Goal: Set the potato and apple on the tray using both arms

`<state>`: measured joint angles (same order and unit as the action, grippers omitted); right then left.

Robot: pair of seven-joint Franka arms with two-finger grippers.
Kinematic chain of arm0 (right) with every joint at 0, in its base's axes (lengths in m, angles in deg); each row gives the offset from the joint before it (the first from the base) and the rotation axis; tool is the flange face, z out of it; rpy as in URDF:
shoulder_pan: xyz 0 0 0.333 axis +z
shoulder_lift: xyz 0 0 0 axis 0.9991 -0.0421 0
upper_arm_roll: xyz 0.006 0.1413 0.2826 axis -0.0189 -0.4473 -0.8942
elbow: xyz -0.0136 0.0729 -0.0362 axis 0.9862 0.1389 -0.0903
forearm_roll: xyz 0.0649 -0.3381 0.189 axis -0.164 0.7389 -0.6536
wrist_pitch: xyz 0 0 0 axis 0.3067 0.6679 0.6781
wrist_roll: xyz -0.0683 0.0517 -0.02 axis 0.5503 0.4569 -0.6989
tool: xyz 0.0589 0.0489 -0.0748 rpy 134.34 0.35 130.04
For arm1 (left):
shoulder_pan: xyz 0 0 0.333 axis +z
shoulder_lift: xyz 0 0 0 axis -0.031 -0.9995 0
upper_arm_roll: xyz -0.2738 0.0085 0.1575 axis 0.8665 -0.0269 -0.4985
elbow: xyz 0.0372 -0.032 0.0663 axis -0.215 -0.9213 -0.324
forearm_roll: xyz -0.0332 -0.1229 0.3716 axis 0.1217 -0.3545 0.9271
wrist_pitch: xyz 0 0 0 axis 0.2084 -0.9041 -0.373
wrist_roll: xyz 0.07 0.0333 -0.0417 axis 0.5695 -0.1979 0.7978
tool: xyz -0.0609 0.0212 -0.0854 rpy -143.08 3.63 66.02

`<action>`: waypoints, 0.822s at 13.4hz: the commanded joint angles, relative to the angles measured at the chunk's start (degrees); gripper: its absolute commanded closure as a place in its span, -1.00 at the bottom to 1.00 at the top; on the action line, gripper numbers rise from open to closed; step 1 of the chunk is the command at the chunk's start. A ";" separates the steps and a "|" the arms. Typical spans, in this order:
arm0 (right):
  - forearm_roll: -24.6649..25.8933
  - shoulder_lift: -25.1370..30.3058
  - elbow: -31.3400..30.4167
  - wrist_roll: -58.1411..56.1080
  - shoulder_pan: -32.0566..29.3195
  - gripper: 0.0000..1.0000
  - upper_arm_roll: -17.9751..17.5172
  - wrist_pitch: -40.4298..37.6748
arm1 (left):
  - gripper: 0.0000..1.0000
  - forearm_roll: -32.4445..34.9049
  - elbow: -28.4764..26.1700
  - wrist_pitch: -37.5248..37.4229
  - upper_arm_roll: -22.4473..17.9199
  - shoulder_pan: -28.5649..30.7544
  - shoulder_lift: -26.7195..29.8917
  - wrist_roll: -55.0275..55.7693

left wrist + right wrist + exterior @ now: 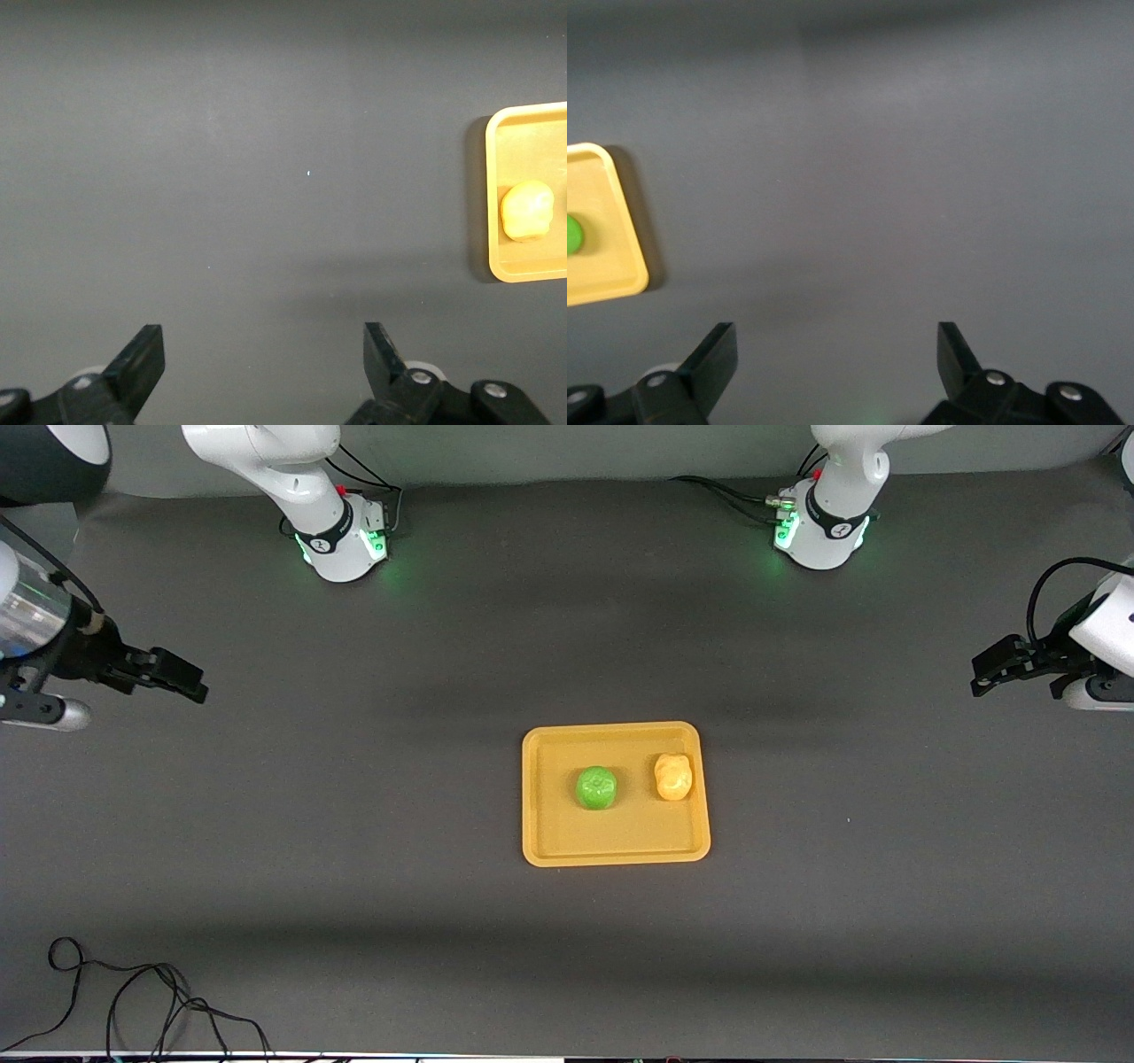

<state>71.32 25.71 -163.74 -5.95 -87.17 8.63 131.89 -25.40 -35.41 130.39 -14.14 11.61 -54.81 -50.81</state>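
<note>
The yellow-orange tray (549, 841) lies in the middle of the table. The green apple (596, 787) sits on it near its middle. The yellow-orange potato (672, 776) sits on it beside the apple, toward the left arm's end. My left gripper (982, 677) is open and empty, up over the bare mat at the left arm's end; its view (264, 341) shows the tray's end (493, 204) and the potato (527, 210). My right gripper (197, 684) is open and empty over the mat at the right arm's end; its view (836, 339) shows the tray's corner (620, 257) and the apple's edge (572, 234).
Both arm bases (341, 545) (819, 536) stand at the table's edge farthest from the camera. A loose black cable (133, 1001) lies at the near edge toward the right arm's end. The table is covered by a dark grey mat (354, 797).
</note>
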 commanded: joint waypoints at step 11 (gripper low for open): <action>-1.63 2.91 -2.25 -16.85 -4.29 -1.00 1.95 1.24 | -1.00 -0.81 0.95 -0.42 0.19 0.45 -0.37 -1.01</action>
<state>70.75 27.40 -164.37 -21.18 -91.55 10.41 132.03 -25.49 -35.41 130.39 -14.14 11.62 -54.82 -50.81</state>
